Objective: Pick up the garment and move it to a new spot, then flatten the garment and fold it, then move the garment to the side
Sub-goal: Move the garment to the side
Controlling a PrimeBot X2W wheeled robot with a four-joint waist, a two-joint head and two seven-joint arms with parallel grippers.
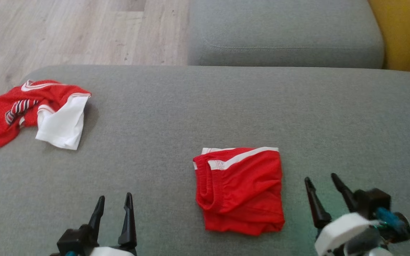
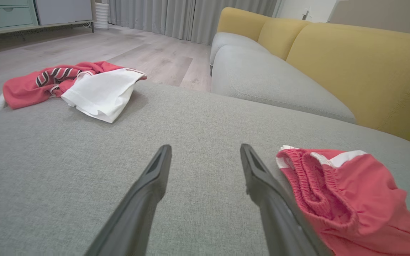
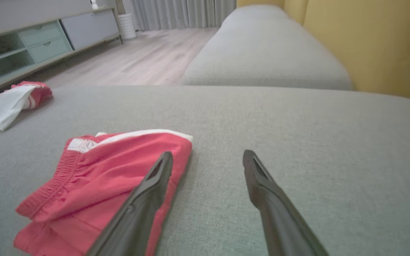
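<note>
A red garment with a white stripe and elastic waistband [image 1: 240,192] lies folded into a rough square on the grey cushion [image 1: 190,106], between my two grippers. My left gripper [image 1: 115,196] hovers open to its left, holding nothing; in the left wrist view the garment [image 2: 351,202] sits just right of the open left gripper [image 2: 205,147]. My right gripper [image 1: 320,177] stands open to its right, holding nothing. In the right wrist view the garment [image 3: 94,181] lies left of the open right gripper [image 3: 208,153], whose left finger overlaps its edge. A second, crumpled red-and-white garment [image 1: 34,110] lies at the far left.
A second grey seat cushion [image 1: 283,32] lies beyond, with yellow backrests [image 2: 361,67] along the right. Wooden floor [image 1: 66,32] shows past the cushion's far-left edge. A low cabinet [image 3: 30,42] and curtains stand across the room. The crumpled garment [image 2: 73,83] rests near the cushion's edge.
</note>
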